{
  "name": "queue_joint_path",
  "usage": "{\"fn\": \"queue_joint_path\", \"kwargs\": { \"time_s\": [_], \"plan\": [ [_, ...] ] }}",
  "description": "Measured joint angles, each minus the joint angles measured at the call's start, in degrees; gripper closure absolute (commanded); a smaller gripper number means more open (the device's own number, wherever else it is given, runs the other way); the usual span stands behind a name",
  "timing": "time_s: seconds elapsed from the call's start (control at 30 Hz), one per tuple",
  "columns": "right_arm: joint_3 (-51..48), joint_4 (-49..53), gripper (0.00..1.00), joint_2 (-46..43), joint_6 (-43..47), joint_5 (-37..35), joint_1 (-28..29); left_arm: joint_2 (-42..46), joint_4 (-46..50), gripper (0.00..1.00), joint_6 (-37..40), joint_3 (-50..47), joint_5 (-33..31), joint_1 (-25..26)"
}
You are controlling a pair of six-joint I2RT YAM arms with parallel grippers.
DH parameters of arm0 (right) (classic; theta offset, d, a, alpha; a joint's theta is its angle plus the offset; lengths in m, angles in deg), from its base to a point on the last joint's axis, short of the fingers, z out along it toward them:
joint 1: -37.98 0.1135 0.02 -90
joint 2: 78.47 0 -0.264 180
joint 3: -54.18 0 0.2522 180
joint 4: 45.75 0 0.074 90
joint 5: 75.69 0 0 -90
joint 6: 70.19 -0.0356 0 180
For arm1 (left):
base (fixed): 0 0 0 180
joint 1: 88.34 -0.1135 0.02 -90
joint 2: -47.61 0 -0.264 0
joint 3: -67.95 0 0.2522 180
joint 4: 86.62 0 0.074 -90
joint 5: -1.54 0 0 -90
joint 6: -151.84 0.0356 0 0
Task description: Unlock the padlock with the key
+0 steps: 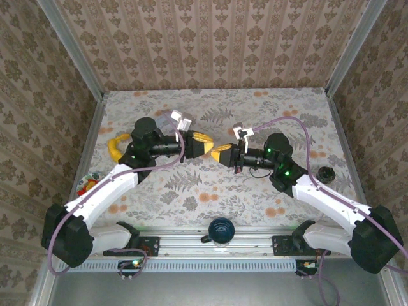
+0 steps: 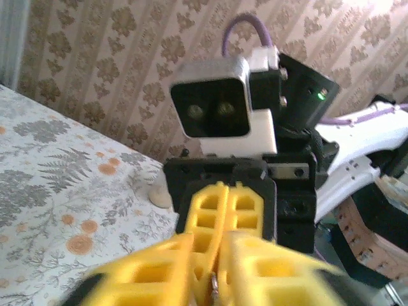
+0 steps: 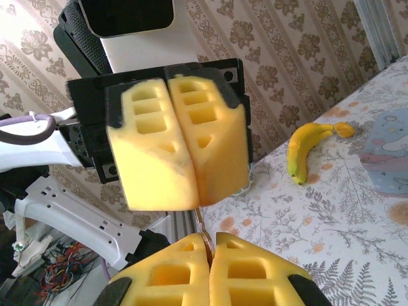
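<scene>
Currently both arms are reaching inward over the middle of the table and meeting tip to tip in the air, likely because key and lock need lining up off the surface. The left gripper is slightly open and opening; whether it is gripping anything I cannot tell. The right gripper is squeezing fully together on a thin brassy metal sliver that is poking toward the left tips. Key or padlock part, I cannot tell; I can see no padlock at this meeting point.
</scene>
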Motion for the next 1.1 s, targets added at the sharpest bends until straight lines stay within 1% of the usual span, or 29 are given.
{"fn": "queue_joint_path", "kwargs": {
  "time_s": [0.07, 0.13, 0.2, 0.23, 0.27, 0.4, 0.43, 0.5, 0.6, 0.67, 0.77, 0.9, 0.93, 1.1],
  "plan": [
    [0.00, 1.84, 1.00, -0.72, 0.61, -0.96, 0.00, 0.02, -1.20, 0.37, -1.31, -0.13, -1.55, -1.20],
    [0.00, 3.67, 1.00, -1.57, 1.16, -2.32, 0.00, 0.48, -1.60, 0.31, -2.40, -0.61, -4.07, -2.21],
    [0.00, 5.95, 1.00, -2.49, 1.68, -4.15, 0.00, 1.81, -0.74, 0.21, -2.45, -1.57, -7.91, -2.91],
    [0.00, 7.34, 1.00, -2.99, 2.03, -5.40, 0.00, 3.04, 0.50, 0.16, -2.38, -2.03, -10.69, -3.17],
    [0.00, 8.74, 1.00, -3.45, 2.36, -6.64, 0.00, 4.42, 2.01, 0.14, -2.29, -2.47, -13.64, -3.17],
    [0.02, 14.75, 1.00, -4.57, 2.82, -11.56, 0.00, 9.84, 6.21, 0.08, -1.68, -4.24, -24.50, -3.19],
    [0.11, 16.41, 1.00, -4.59, 2.82, -12.81, 0.00, 11.23, 7.56, 0.01, -1.25, -4.81, -27.67, -3.13],
    [0.52, 19.69, 1.00, -4.59, 2.78, -15.30, 0.00, 12.92, 10.95, 0.00, -0.57, -5.49, -33.66, -2.67],
    [1.84, 25.27, 1.00, -4.57, 2.54, -19.91, 0.00, 13.42, 18.38, 0.00, 0.07, -5.44, -45.11, -0.11],
    [3.43, 29.55, 1.00, -4.33, 2.27, -23.45, -0.02, 12.26, 24.11, 0.00, 0.15, -5.14, -52.96, 2.51],
    [5.55, 34.62, 1.00, -3.30, 1.40, -28.17, -0.17, 8.52, 30.40, 0.00, -0.42, -4.76, -62.05, 5.29],
    [5.86, 39.06, 1.00, -1.81, 0.26, -31.78, -0.72, 3.39, 33.46, 0.00, -2.82, -4.83, -68.85, 6.01],
    [5.86, 39.91, 1.00, -1.31, -0.20, -32.33, -0.83, 1.92, 33.68, 0.02, -3.43, -4.83, -70.69, 6.25],
    [5.86, 42.42, 1.00, -0.17, -1.60, -33.81, -1.14, -5.29, 33.59, 0.01, -4.02, -4.61, -75.65, 7.89]
  ]
}}
